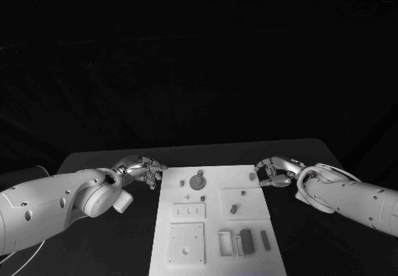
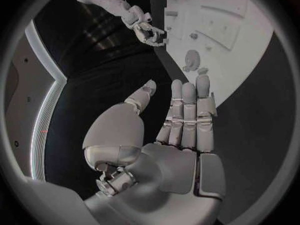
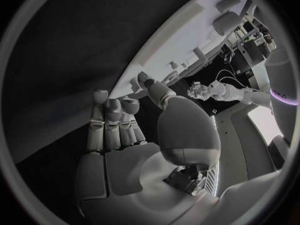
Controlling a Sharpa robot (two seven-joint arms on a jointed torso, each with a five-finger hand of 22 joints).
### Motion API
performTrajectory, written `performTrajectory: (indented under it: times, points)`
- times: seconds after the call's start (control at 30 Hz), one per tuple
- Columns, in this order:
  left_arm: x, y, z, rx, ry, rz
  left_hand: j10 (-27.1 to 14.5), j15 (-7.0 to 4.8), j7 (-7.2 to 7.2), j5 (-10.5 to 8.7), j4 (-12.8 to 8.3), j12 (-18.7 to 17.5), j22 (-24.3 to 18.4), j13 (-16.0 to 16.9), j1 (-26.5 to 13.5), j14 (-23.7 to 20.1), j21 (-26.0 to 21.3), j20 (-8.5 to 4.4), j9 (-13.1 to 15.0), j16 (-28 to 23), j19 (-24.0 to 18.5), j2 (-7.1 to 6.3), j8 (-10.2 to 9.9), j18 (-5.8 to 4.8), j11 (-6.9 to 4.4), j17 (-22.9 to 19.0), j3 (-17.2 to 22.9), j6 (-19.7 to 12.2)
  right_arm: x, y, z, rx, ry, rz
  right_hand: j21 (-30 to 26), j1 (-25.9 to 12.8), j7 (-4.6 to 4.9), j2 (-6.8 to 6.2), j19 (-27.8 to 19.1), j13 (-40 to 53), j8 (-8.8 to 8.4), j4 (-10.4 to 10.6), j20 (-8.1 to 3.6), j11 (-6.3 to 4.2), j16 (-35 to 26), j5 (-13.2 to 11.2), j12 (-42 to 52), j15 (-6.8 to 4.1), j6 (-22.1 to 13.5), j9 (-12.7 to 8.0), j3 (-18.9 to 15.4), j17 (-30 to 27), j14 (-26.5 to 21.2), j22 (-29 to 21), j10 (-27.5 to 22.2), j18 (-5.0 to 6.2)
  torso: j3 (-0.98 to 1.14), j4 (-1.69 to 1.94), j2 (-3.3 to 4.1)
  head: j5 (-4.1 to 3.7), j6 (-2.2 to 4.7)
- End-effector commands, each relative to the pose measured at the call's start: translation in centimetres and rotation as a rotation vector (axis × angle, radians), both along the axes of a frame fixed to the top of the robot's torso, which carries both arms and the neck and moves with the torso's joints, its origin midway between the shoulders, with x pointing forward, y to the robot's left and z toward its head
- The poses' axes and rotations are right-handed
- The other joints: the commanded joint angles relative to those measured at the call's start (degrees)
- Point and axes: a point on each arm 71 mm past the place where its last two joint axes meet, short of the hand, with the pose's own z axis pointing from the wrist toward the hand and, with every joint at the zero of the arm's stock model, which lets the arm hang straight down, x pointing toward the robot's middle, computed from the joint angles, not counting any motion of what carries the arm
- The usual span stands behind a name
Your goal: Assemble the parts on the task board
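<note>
The white task board (image 1: 217,230) lies lengthwise in the middle of the black table. A grey gear (image 1: 197,183) sits near its far end, and small grey pieces (image 1: 234,209) dot the middle. Dark bars (image 1: 245,237) lie in slots near the front right. My left hand (image 1: 142,169) hovers just off the board's far left corner, fingers apart and empty. In the left wrist view its fingers (image 2: 186,110) point toward the gear (image 2: 194,60). My right hand (image 1: 278,171) hangs by the far right corner, holding nothing; its fingers (image 3: 112,122) are curled, with the thumb apart.
Square recessed plates (image 1: 187,242) take up the board's near left part. Bare black tabletop (image 1: 108,241) runs along both sides of the board. A dark curtain closes off the far side.
</note>
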Motion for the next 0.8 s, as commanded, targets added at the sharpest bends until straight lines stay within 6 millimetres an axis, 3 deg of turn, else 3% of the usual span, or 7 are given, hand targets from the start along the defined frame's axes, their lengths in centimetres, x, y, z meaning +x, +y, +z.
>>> performTrajectory:
  times: [0.03,0.37,0.8]
  points:
    - [-0.08,-0.32,0.07,-0.010,-0.003,-0.018,-0.22,0.10,0.92,-0.01,-0.39,-0.23,0.03,-0.07,-0.18,-0.39,-0.39,0.08,0.06,-0.29,-0.17,-0.23,-0.33,2.74,0.27,-0.07,0.04,0.69,0.07,0.34,0.04,0.001,-0.012,0.018,-0.20,0.18,0.09,0.34,-0.35,0.08,-0.12,0.05,0.08,0.12,0.36,0.39,0.07,0.01,-0.26,-0.03,-0.46,0.11,-0.12,0.59,-0.09,-0.06,-0.04,0.07,0.02,-0.03,-0.05]
    - [-0.11,-0.38,0.07,-0.010,-0.001,-0.020,-0.18,0.10,0.92,-0.02,-0.37,-0.25,0.05,-0.06,-0.23,-0.37,-0.40,0.08,0.07,-0.27,-0.14,-0.21,-0.32,2.75,0.27,-0.08,0.02,0.71,0.32,0.73,-0.01,0.008,-0.010,0.018,-0.03,-0.13,0.10,1.25,-0.18,0.24,0.24,0.06,0.07,0.14,0.66,0.49,0.32,0.09,0.04,0.11,-0.56,0.18,0.02,0.69,0.05,-0.06,-0.04,0.06,0.01,0.15,-0.23]
    - [-0.18,-0.46,0.08,-0.011,0.000,-0.023,-0.13,0.10,0.91,-0.02,-0.34,-0.29,0.07,-0.04,-0.28,-0.34,-0.41,0.09,0.10,-0.24,-0.11,-0.17,-0.30,2.76,0.26,-0.08,0.01,0.74,0.92,1.23,-0.22,0.003,-0.002,0.020,0.23,0.08,-0.48,3.54,-0.13,0.42,1.88,-0.04,-0.09,-0.41,1.06,0.62,0.56,-0.31,2.36,0.77,-0.51,0.19,0.13,0.87,0.25,-0.06,-0.06,0.06,0.00,0.25,-0.42]
